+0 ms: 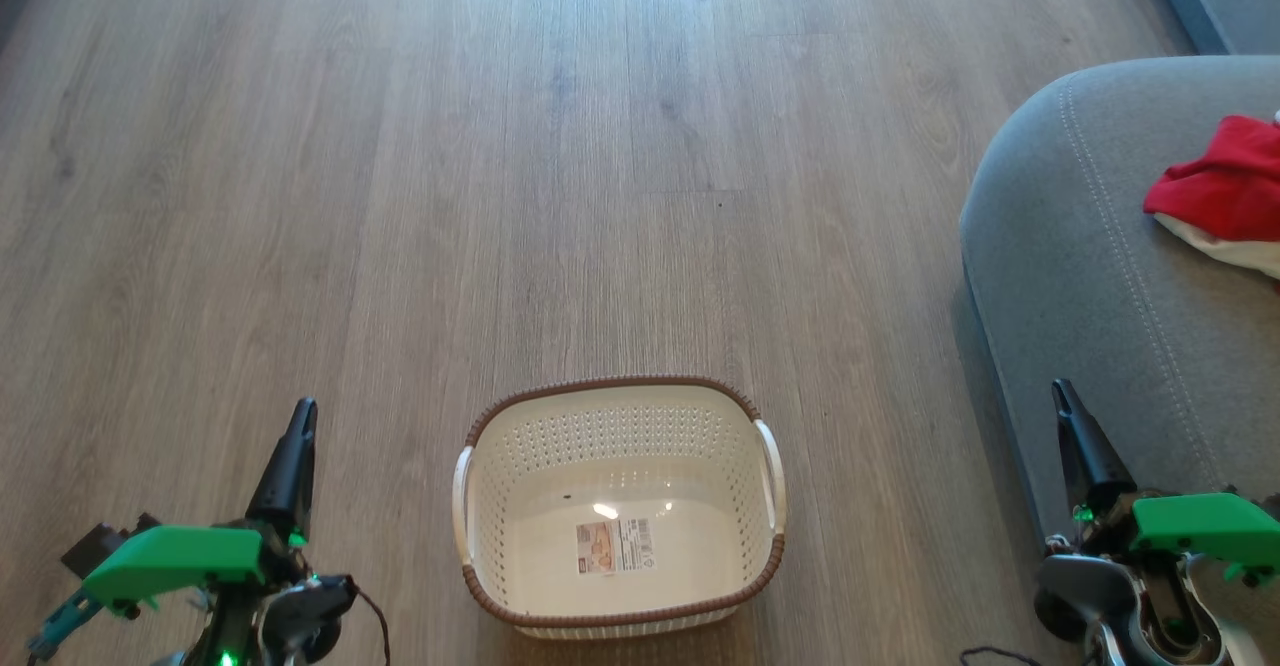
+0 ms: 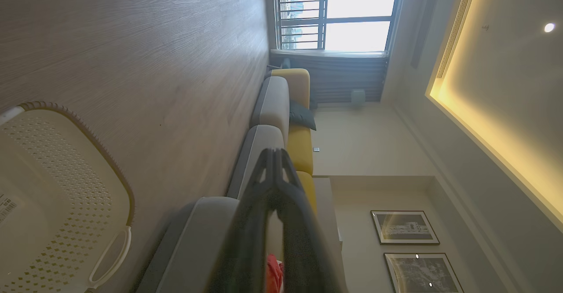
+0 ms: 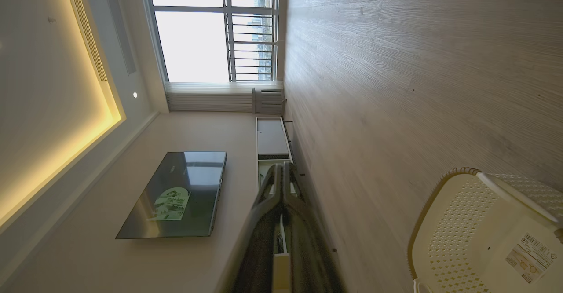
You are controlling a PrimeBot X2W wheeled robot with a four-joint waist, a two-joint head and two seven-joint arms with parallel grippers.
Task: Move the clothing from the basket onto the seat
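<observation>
Sitting mouth-up, basket [image 1: 610,383] long side crosswise, clothing [image 1: 1215,186] on seat [image 1: 1080,276], left end effector [image 1: 303,411], right end effector [image 1: 1062,394] closed, empty

clothing [image 1: 1222,184] cut off at right edge (seat [image 1: 1080,246] too), label [image 1: 614,546] print too small to read

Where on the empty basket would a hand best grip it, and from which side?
Probably a white side handle of the basket, approached from above: it stands upright, open side up, and each handle arches clear of the wall, leaving a gap for a finger.
</observation>
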